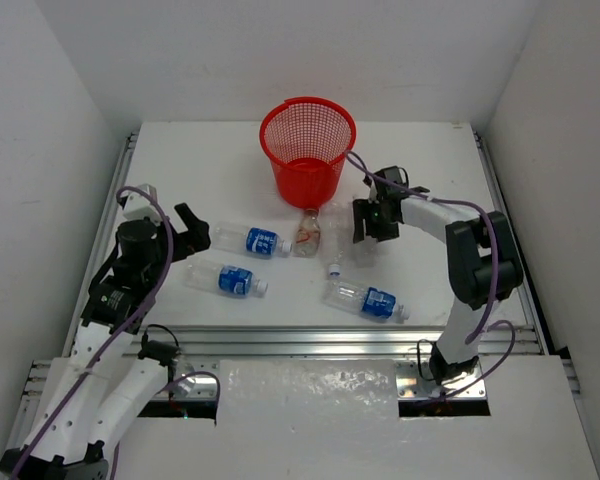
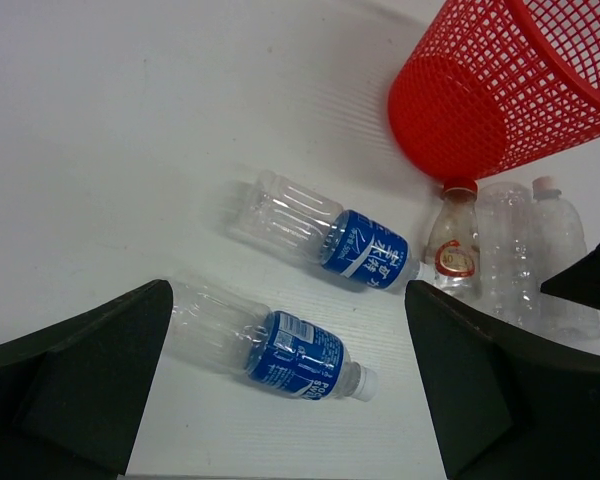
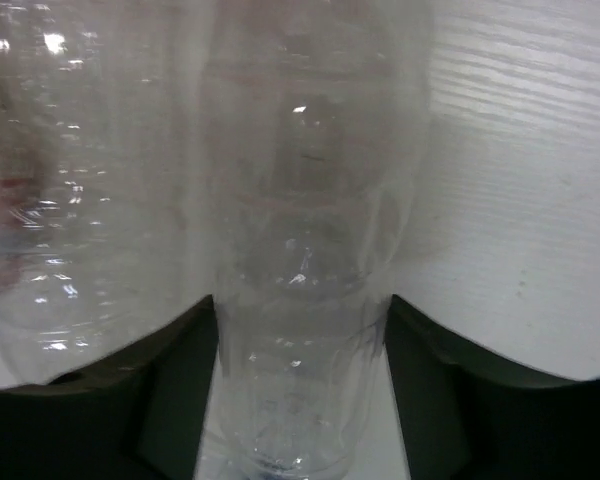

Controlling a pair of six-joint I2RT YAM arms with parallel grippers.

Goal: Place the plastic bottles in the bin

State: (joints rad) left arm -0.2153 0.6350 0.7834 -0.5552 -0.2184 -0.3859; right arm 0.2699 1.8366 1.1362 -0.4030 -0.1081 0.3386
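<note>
The red mesh bin (image 1: 307, 150) stands at the table's back middle. Three blue-labelled bottles lie in front of it: one (image 1: 250, 240), one (image 1: 228, 280) and one (image 1: 365, 299). An orange-labelled bottle (image 1: 308, 232) lies against the bin's base. An unlabelled bottle (image 1: 337, 248) lies beside it. My right gripper (image 1: 373, 228) is shut on the other unlabelled bottle (image 3: 300, 300), its fingers (image 3: 175, 390) pressing both sides. My left gripper (image 1: 202, 235) is open, its fingers high above the table without touching it.
The left wrist view shows the bin (image 2: 500, 90) tilted at upper right, with a second blue-labelled bottle (image 2: 330, 235), the orange-labelled bottle (image 2: 455, 255) and the unlabelled bottles (image 2: 510, 255) below it. White walls enclose the table; a metal rail (image 1: 310, 340) runs along the near edge.
</note>
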